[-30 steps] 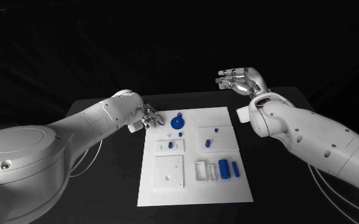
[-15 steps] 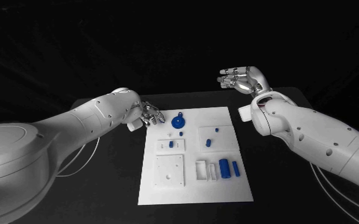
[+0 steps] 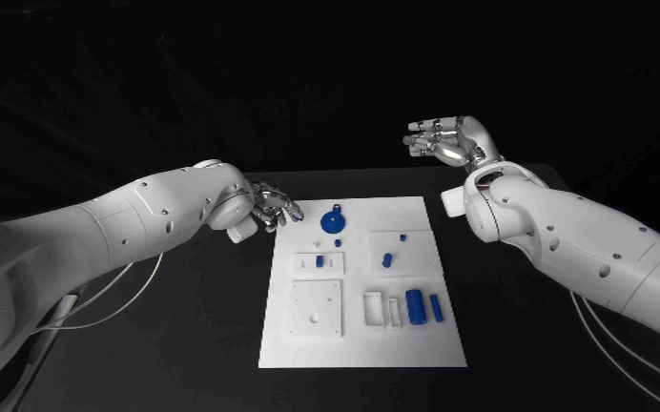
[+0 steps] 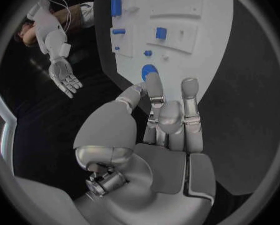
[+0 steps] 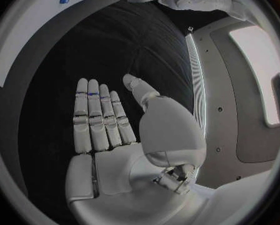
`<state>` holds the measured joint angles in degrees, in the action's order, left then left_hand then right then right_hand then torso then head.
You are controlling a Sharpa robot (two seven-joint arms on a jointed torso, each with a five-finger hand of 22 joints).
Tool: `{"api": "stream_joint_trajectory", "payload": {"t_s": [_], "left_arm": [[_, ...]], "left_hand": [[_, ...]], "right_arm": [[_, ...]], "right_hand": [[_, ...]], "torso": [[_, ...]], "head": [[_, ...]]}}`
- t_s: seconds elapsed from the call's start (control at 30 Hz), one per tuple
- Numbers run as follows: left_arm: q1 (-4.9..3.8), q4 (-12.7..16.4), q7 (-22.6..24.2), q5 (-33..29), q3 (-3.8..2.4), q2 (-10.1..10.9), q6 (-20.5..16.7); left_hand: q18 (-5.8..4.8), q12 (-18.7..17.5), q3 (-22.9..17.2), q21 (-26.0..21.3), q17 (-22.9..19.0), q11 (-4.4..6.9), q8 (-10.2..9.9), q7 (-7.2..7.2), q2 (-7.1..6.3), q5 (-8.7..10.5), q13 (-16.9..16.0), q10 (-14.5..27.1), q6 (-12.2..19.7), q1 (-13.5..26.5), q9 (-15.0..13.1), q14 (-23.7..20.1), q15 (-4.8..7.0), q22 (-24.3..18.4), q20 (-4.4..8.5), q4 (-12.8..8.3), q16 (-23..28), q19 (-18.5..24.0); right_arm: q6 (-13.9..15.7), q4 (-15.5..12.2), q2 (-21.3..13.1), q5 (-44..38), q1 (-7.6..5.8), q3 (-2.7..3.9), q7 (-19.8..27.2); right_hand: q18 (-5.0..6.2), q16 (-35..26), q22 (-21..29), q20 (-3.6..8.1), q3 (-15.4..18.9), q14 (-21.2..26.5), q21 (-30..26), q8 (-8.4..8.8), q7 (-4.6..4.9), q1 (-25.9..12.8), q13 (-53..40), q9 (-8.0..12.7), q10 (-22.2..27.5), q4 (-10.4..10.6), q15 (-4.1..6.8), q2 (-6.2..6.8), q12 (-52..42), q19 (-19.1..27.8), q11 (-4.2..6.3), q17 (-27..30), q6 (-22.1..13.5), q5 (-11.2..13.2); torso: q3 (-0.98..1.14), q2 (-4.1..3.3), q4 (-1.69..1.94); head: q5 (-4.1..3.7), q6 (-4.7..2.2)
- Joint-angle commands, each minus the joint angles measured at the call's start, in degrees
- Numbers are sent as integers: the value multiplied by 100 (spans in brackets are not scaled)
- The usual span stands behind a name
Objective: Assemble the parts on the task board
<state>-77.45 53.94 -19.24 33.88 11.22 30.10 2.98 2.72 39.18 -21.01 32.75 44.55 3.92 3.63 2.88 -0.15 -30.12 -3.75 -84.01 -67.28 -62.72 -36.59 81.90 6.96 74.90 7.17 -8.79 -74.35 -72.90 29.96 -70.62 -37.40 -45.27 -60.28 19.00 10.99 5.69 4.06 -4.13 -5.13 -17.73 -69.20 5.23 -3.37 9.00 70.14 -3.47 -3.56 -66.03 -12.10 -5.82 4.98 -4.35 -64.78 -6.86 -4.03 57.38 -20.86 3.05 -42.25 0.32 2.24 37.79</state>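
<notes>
Fingers (image 5: 99,117) of the right hand (image 3: 447,143) lie straight and pressed side by side, thumb set apart, palm bare — it holds nothing and hangs well beyond the task board's (image 3: 413,340) far right corner, off the table (image 3: 206,336). Left hand (image 3: 270,210) sits just beside the board's far left corner; its fingers (image 4: 154,90) are curled into a pinch with the thumb, tips reaching toward the board edge, nothing between them as far as the wrist view shows.

Task board lies in the middle of the black table, long side running away from the robot. On it, relative to the board's far left corner: a round blue part with a tab (image 3: 333,220) nearest that corner, close to the left fingertips but apart from them; small blue parts (image 3: 388,260) toward the board's middle; two blue cylinders (image 3: 414,307) upright-looking near the right edge, nearer the robot. White raised blocks (image 3: 315,309) sit along the left half.
</notes>
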Motion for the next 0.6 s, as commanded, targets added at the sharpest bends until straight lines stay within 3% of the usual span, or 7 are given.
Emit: {"api": "stream_joint_trajectory", "payload": {"t_s": [0.03,0.23,0.3,0.33,0.37,0.4,0.6], "left_arm": [[-16,260,-56,-160,52,112,-563],[-1,763,-101,-93,210,364,-975],[13,878,-105,-71,227,415,-1109],[24,940,-105,-62,235,440,-1183],[35,995,-104,-55,241,459,-1247],[47,1044,-101,-47,246,475,-1302],[125,1230,-84,-3,258,514,-1495]], "left_hand": [[103,63,-42,63,23,44,21,-335,-6,-38,12,-285,-274,-44,-1261,15,3,115,-41,44,-58,-11],[145,153,-48,113,107,60,23,-364,-50,3,12,-290,-312,-25,-1495,46,2,112,-81,78,-160,-5],[155,202,-26,122,102,84,85,-404,-73,26,1,-292,-424,-23,-1562,42,5,112,-91,77,-169,-6],[163,278,16,129,1,153,245,-499,-106,32,-74,-286,-607,8,-1940,27,52,104,-89,108,-115,-18],[155,262,-6,125,-21,154,224,-509,-121,68,-101,-285,-595,8,-2241,38,48,103,-82,129,-106,-18],[155,255,-35,123,-38,151,113,-505,-132,81,-119,-285,-628,2,-2324,30,48,105,-79,141,-107,-19],[153,246,-66,124,-41,154,26,-503,-138,69,-142,-285,-675,-19,-2376,33,48,106,-82,146,-118,-20]], "right_arm": [[-102,14,-2,24,25,0,25],[-124,41,-2,36,86,0,23],[-129,46,-3,38,101,0,22],[-131,50,-3,39,108,0,22],[-133,53,-3,40,115,0,21],[-135,55,-4,40,121,-1,21],[-148,66,-1,42,151,-1,19]], "right_hand": [[30,-16,3,-24,31,36,-25,-16,-2,-26,8,2,30,10,-15,-14,20,15,-6,8,13,-15],[29,-16,4,-24,30,35,-27,-15,-1,-32,8,3,32,19,-15,-14,21,15,-6,8,4,-27],[29,-16,4,-24,30,35,-27,-15,-1,-32,8,3,32,19,-15,-14,21,15,-6,8,4,-27],[29,-16,4,-24,30,35,-27,-15,-1,-32,8,3,32,19,-15,-14,21,15,-6,8,4,-27],[29,-16,4,-24,30,35,-27,-15,-1,-32,8,3,32,19,-15,-14,21,15,-6,8,4,-27],[28,-16,4,-25,31,38,-28,-15,-1,-41,8,3,34,30,-17,-16,20,16,-7,8,2,-36],[28,-16,4,-25,31,38,-28,-15,-1,-41,8,3,34,30,-17,-16,20,16,-7,8,2,-36]], "torso": [[-48,55,59],[-83,125,87],[-89,136,92],[-96,147,97],[-101,152,102],[-108,159,108],[-129,193,124]], "head": [[-11,31],[-15,100],[-16,110],[-15,125],[-17,124],[-22,128],[-14,176]]}}
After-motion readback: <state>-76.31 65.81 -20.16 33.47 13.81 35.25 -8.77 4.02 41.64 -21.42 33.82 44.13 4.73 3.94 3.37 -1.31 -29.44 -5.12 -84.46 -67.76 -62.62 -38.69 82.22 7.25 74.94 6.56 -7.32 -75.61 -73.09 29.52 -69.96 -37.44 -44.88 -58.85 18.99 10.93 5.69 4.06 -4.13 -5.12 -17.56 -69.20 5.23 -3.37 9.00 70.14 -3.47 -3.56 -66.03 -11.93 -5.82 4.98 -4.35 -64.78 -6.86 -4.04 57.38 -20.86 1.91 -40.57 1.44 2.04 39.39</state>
